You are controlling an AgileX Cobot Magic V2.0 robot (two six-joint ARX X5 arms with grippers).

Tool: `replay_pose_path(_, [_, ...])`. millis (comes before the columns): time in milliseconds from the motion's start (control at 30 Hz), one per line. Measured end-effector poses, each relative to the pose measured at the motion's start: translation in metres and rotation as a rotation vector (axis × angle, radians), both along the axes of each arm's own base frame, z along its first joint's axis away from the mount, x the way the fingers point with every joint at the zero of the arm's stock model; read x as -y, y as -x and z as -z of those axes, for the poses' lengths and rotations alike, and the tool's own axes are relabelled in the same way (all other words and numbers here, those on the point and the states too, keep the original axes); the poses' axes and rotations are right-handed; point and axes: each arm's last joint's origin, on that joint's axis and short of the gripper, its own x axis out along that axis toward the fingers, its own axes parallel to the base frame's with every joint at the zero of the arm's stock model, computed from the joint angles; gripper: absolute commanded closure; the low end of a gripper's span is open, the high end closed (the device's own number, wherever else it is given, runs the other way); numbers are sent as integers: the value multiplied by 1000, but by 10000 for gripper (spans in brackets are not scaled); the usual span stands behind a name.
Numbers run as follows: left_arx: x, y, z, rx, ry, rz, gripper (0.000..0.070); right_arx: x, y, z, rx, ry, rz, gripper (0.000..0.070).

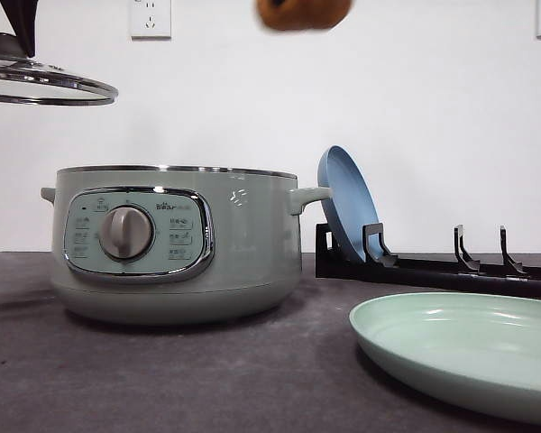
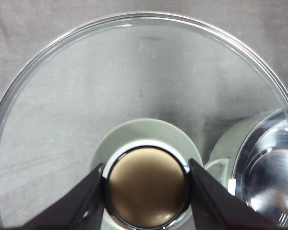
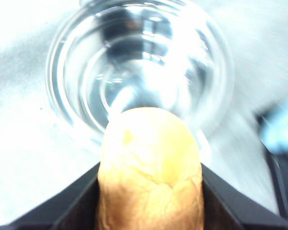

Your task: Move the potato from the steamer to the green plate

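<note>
Aloft above the steamer (image 1: 176, 244), the potato (image 3: 151, 172), seemingly firm and rough-skinned, sits clamped at its flanks by the right fingers (image 3: 77, 201), while left fingers (image 2: 81, 199) pinch the lid knob (image 2: 146, 187).

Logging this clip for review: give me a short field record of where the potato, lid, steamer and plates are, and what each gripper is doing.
potato: held high above the steamer
steamer: open, on the table
glass lid: lifted, held by its knob
green plate: flat on the table, nothing on it
blue plate: upright in the rack
left gripper: shut on lid knob
right gripper: shut on potato
</note>
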Motion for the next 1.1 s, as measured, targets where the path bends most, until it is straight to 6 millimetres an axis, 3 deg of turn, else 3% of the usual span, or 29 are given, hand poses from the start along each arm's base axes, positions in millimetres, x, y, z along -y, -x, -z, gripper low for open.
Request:
replay_pose_path(167, [0,0,0,0,0,0,700,38,34,6,-35,19,45,466])
replay_pose_path(500, [0,0,0,0,0,1,700,91,84,65,-86,-37,161,466])
replay_pose_path(667, [0,0,0,0,1,0,700,100,94,114,-137,-73,237,466])
replay_pose_path(900, [0,-2,2,-5,1,-1,700,97,89,190,-210,-125,355,466])
replay_pose_path(1100, [0,-11,11,-34,2,-3,700,98,90,234,-200,-200,431,466])
